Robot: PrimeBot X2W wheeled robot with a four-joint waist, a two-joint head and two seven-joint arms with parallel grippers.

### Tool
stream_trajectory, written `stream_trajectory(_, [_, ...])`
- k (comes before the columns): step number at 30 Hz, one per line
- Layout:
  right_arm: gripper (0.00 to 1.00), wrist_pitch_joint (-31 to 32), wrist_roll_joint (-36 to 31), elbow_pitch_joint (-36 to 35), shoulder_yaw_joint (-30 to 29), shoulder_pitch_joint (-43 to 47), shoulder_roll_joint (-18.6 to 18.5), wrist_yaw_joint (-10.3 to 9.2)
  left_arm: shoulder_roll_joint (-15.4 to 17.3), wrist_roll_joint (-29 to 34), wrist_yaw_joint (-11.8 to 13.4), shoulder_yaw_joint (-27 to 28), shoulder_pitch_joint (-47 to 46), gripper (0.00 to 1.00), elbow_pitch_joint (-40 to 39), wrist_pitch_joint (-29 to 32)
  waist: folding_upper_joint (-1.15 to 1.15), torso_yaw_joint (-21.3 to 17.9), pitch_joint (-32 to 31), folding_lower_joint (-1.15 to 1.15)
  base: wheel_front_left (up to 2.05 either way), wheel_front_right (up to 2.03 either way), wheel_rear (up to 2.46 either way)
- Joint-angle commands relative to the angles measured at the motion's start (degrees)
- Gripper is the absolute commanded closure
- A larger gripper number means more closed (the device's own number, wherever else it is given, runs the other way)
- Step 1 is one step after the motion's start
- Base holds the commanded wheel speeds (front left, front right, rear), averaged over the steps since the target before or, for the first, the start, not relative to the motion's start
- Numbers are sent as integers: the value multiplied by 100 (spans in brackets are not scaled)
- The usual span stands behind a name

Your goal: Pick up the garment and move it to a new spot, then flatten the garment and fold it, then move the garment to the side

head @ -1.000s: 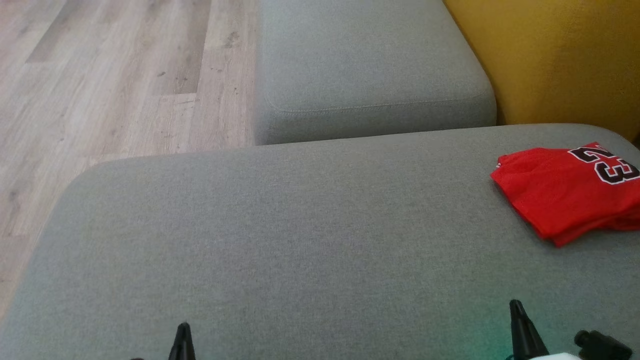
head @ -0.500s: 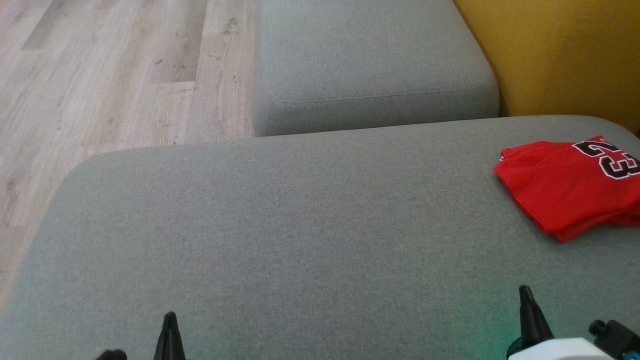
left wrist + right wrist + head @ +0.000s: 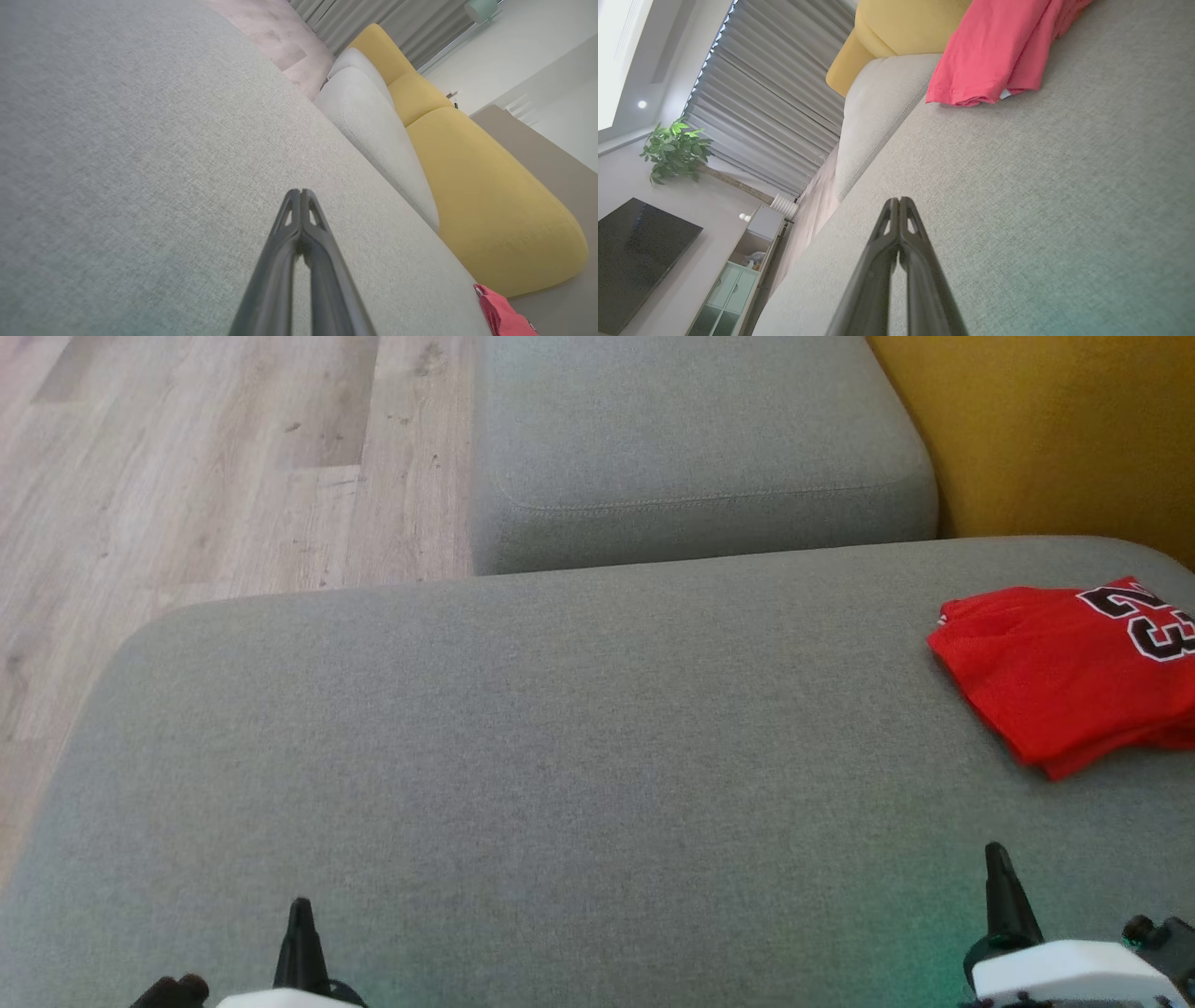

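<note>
1. One red garment (image 3: 1055, 672) is lying here (folded, numbered).
2. Two grey cushions are sitting together: near cushion (image 3: 560, 756), far cushion (image 3: 691, 420).
3. Two grippers are pointing forward: left gripper (image 3: 300, 907), right gripper (image 3: 995, 851).
4. One plant (image 3: 675, 149) and one screen (image 3: 635, 261) are standing beyond.

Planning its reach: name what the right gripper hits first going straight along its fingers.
Probably the grey cushion just past the right gripper; the red garment lies farther, off to one side; depth unclear.

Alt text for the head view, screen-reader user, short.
A folded red jersey with black numerals lies on a grey cushion at the right edge, partly out of frame. The left gripper and right gripper, both shut, show at the bottom, clear of it; wood floor upper left.
</note>
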Motion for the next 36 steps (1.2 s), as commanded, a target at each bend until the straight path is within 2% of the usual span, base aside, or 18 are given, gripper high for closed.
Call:
stream_trajectory(1, [100, 30, 128, -207, 19, -312, -29, 22, -1, -112, -60, 172, -337, 100, -210, 29, 0, 1, 9, 0, 0, 0, 0])
stream_trajectory(36, [100, 606, 2413, -342, -333, -885, -15, 33, -9, -2396, -423, 777, -875, 100, -301, 605, 0, 20, 399, 0, 0, 0, 0])
